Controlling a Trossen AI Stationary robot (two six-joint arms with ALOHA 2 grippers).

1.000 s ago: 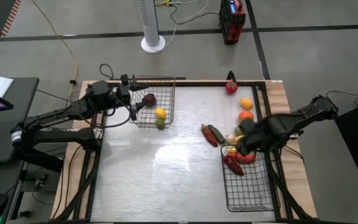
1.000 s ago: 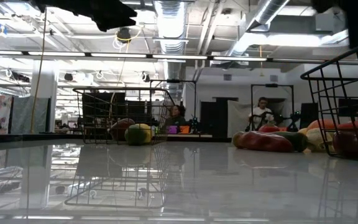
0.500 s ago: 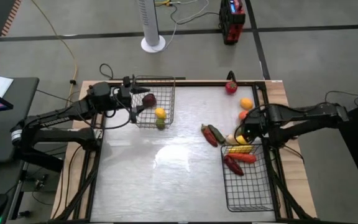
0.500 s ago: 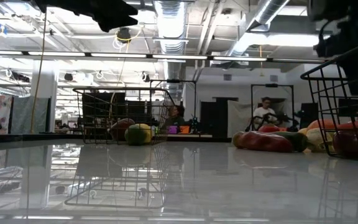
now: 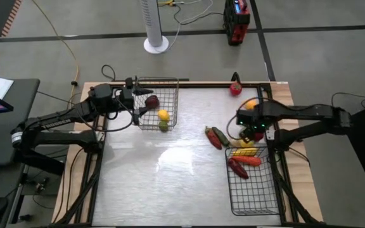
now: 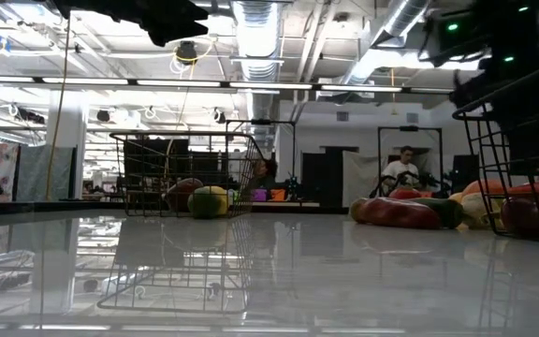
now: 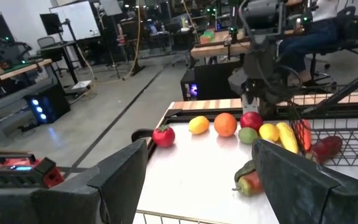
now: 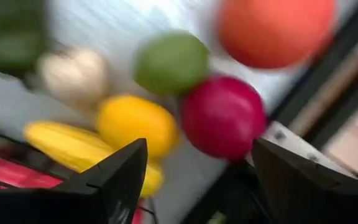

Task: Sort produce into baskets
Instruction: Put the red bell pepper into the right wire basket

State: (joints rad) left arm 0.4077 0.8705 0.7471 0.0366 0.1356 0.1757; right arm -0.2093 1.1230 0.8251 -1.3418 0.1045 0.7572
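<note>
My right gripper (image 5: 253, 126) hangs open, pointing down, over a cluster of round produce on the table's right side. In the right wrist view a red piece (image 8: 222, 117), a green one (image 8: 171, 62), a yellow one (image 8: 135, 124) and an orange one (image 8: 275, 31) lie below it, and nothing is between the fingers. The black basket (image 5: 252, 196) just nearer holds long red pieces (image 5: 237, 168) and a long yellow one (image 5: 246, 151). My left gripper (image 5: 143, 99) stands open and level at the silver basket (image 5: 170, 88), which holds maroon (image 5: 152, 101), yellow (image 5: 163, 114) and green (image 5: 163, 125) pieces.
A long red piece (image 5: 211, 137) and a long dark green one (image 5: 220, 135) lie on the table left of the black basket. A red tomato-like piece (image 5: 235, 88) sits at the far edge. The table's middle and near left are bare, glossy surface (image 5: 163, 177).
My right gripper has swung from above the black basket's far end toward the table's far edge and come down. It now hangs over the round pieces. In the low view it has dropped into the picture at the upper right.
</note>
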